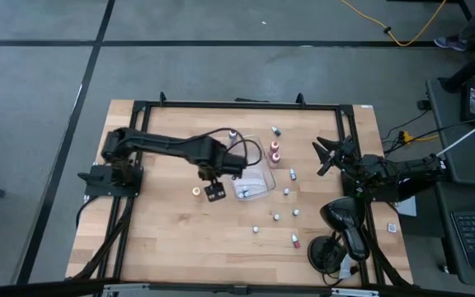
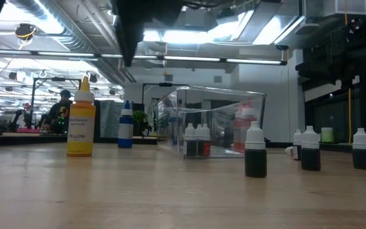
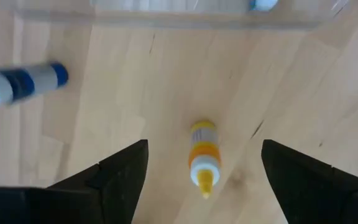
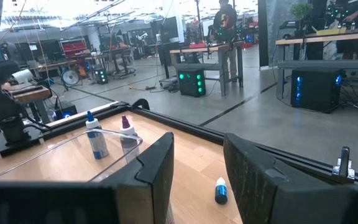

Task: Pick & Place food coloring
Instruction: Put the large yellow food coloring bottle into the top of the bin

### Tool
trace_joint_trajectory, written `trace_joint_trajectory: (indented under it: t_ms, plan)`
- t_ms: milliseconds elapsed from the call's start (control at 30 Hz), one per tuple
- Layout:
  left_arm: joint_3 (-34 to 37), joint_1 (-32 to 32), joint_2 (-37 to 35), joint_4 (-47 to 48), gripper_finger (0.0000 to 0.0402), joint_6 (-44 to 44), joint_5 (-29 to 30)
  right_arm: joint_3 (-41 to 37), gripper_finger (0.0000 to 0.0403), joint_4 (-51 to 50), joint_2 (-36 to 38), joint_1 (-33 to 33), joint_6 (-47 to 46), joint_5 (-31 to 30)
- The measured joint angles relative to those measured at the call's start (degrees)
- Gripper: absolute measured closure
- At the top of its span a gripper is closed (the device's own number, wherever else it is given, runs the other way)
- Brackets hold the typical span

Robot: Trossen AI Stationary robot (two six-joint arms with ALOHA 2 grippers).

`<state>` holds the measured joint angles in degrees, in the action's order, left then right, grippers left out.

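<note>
L pincer [image 1: 214, 192] hangs over the worktop [image 1: 163, 239] just beside the clear tray [image 1: 258, 188], on the tray's left in the high view. Its jaws stand wide apart w/ nothing between them. The L wrist view looks straight down: a yellow bottle [image 3: 202, 155] stands upright on the wood below, seen between the two fingers [image 3: 114, 174] but not touched. A blue bottle [image 3: 23, 82] is off to one side, near the tray edge.

Step in hand, as I read it: set up for a pick of the yellow bottle. Pincer is still a little to the right of it in the high view, not yet down on it.

Next move calls for a shift left over the bottle, then a straight drop so the fingers pass either side of the bottle body, then a close below the cap. The bottle is small and narrow-tipped, so a slanted approach could knock it over.

R pincer [image 1: 326, 155] waits at the worktop's right edge, well apart from the tray, partly open, empty as far as its wrist view shows.

Other small bottles: some already inside the tray, two pink ones [image 1: 275, 152] at its far side, and approx. half a dozen dark ones w/ white caps [image 1: 276, 217] scattered on the wood right of and in front of the tray. So the job looks partway done, w/ plenty still left out.
</note>
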<state>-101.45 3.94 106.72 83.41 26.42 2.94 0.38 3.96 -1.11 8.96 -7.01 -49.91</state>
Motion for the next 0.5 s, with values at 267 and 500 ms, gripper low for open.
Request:
trace_joint_trajectory:
  t_ms: [267,500]
  plan:
    - [14.78,1.72,-6.71,-8.68,0.0096,6.1,0.15,-0.02,0.026,-0.02,-0.02,0.0,0.0,0.0]
    - [21.79,2.97,-7.02,-12.98,0.0096,8.78,-0.77,-0.02,0.026,-0.02,-0.02,0.01,0.0,0.0]
